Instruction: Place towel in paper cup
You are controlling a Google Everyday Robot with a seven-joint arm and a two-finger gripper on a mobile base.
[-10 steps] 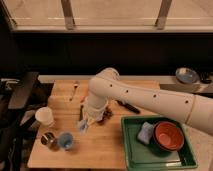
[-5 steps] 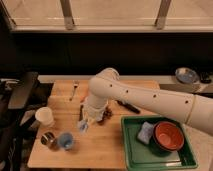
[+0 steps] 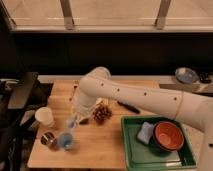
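The white paper cup (image 3: 44,116) stands upright at the left of the wooden table (image 3: 100,147). My gripper (image 3: 75,120) hangs from the white arm (image 3: 130,95), just right of the cup and well above the table. It is shut on a small pale blue towel (image 3: 72,123) that dangles from its tip. The towel is beside the cup, not in it.
A blue cup (image 3: 66,141) and a small dark can (image 3: 48,140) stand in front of the gripper. A bunch of dark red grapes and a black tool (image 3: 130,107) lie mid-table. A green tray (image 3: 131,152) at right holds a red bowl (image 3: 168,136) and a blue-grey sponge (image 3: 146,132).
My gripper has moved a little to the left with the towel, closer to the paper cup. Nothing else has moved.
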